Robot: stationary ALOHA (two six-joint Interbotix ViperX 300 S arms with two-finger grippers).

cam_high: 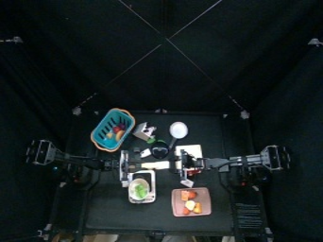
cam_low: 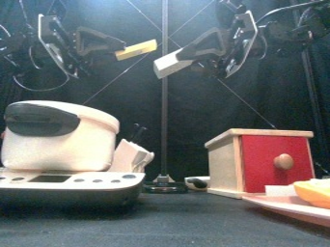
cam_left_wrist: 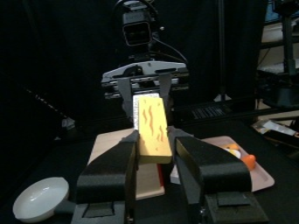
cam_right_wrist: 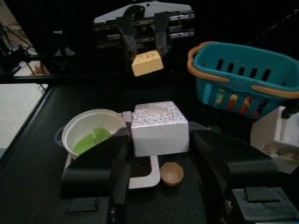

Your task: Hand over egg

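Raised in the front view's upper middle, the left hand (cam_left_wrist: 152,156) clamps the yellow, brown-streaked egg slab (cam_left_wrist: 156,127), offering it toward the right hand (cam_right_wrist: 158,147), which is spread wide around a pale speckled block (cam_right_wrist: 158,127), so seemingly unready to receive.

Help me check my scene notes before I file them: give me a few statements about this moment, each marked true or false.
1. The left gripper holds a yellow block. True.
2. The right gripper is empty. False: a white block sits between its jaws.
3. The basket is red. False: it is blue with an orange rim.
4. The wooden box has a red front. True.
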